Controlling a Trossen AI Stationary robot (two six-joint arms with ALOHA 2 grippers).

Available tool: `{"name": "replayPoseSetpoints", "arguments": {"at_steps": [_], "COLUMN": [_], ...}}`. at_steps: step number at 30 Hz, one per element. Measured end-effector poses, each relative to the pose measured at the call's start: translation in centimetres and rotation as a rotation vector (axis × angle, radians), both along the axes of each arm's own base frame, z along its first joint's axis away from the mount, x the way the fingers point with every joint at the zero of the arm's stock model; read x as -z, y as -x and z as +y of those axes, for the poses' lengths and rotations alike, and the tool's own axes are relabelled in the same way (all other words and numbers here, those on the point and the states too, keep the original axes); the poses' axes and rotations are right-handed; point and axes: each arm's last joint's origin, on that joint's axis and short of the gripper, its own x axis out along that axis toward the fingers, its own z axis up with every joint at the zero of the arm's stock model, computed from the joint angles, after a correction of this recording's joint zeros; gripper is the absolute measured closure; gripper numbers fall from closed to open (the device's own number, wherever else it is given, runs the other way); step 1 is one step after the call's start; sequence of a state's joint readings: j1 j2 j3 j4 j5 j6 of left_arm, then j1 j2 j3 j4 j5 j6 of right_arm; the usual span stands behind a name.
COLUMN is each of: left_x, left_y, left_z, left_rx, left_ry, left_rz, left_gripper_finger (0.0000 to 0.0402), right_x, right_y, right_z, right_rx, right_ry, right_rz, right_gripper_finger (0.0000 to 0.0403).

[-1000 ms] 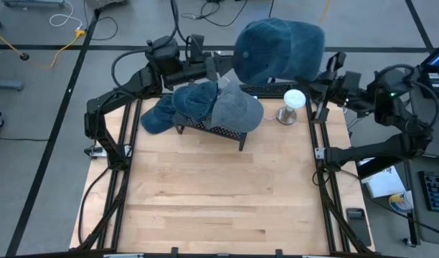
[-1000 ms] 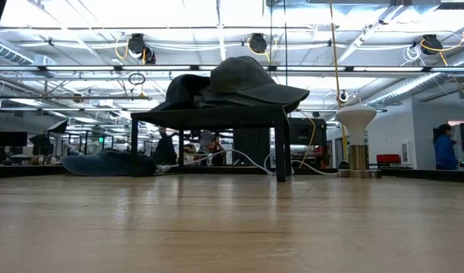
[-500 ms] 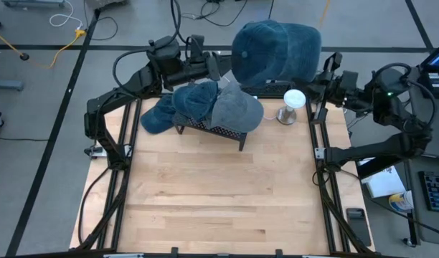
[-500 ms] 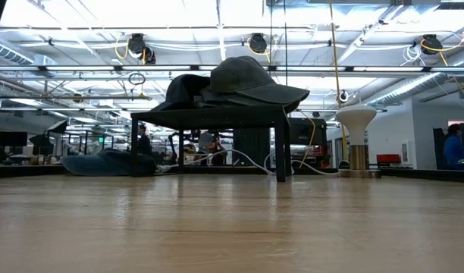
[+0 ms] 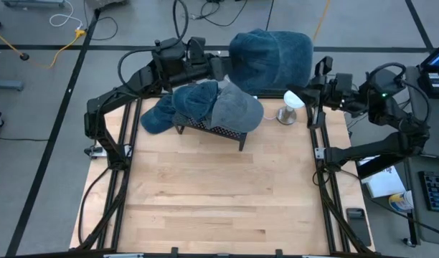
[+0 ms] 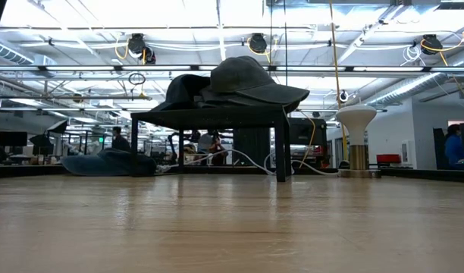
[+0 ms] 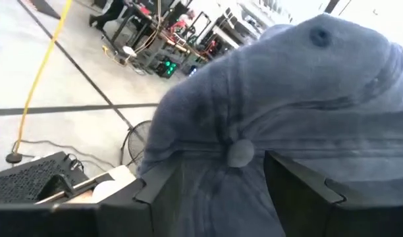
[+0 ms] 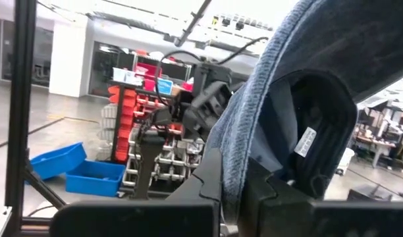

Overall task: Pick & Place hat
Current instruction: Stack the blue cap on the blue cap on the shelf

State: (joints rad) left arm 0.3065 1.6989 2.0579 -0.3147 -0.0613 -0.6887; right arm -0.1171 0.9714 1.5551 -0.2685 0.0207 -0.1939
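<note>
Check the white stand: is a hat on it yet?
No. The stand is bare; the blue hat hangs above it, pinched by the right gripper.

A hat (image 5: 271,61) hangs above the table's (image 5: 212,193) far edge, between both arms. Below it, a rack (image 5: 219,129) carries two hats (image 5: 216,106). Another hat (image 5: 156,118) lies left of the rack, a stand (image 5: 290,106) right.
</note>
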Motion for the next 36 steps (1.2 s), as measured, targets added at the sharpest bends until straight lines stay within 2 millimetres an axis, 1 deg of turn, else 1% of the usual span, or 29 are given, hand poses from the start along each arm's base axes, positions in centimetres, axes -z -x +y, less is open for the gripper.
{"name": "replayPoseSetpoints", "arguments": {"at_steps": [5, 16, 22, 24, 26, 28, 31, 32, 36], "left_x": [-0.6, -0.5, -0.5, -0.5, -0.5, -0.6, -0.8, -0.8, -0.9], "left_y": [0.0, -0.1, -0.2, -0.2, -0.2, -0.2, -0.1, -0.1, 0.0], "left_z": [-0.1, -0.3, -0.6, -0.7, -0.7, -0.7, -0.5, -0.4, -0.1], "left_rx": [0.030, 0.055, 0.067, 0.073, 0.091, 0.113, 0.156, 0.170, 0.239], "left_ry": [-0.030, -0.016, -0.022, -0.023, -0.022, -0.026, -0.040, -0.043, -0.022], "left_rz": [-0.050, -0.054, -0.053, -0.053, -0.053, -0.058, -0.079, -0.082, -0.100], "left_gripper_finger": [0.0201, 0.0220, 0.0236, 0.0252, 0.0277, 0.0311, 0.0375, 0.0386, 0.0393], "right_x": [0.0, 0.3, 0.1, 0.1, 0.2, 0.2, 0.1, 0.1, 0.3], "right_y": [-0.2, -1.6, -2.3, -2.4, -2.6, -2.6, -2.5, -2.5, -2.6], "right_z": [0.2, 0.2, 0.2, 0.2, 0.2, 0.2, 0.2, 0.2, 0.2], "right_rx": [-0.008, -0.068, -0.099, -0.099, -0.099, -0.100, -0.100, -0.100, -0.100], "right_ry": [0.008, -0.017, -0.022, -0.023, -0.028, -0.031, -0.030, -0.030, -0.031], "right_rz": [0.004, 0.016, -0.023, -0.019, -0.008, -0.008, -0.020, -0.020, -0.003], "right_gripper_finger": [0.0399, 0.0399, 0.0399, 0.0399, 0.0399, 0.0399, 0.0399, 0.0399, 0.0399]}}
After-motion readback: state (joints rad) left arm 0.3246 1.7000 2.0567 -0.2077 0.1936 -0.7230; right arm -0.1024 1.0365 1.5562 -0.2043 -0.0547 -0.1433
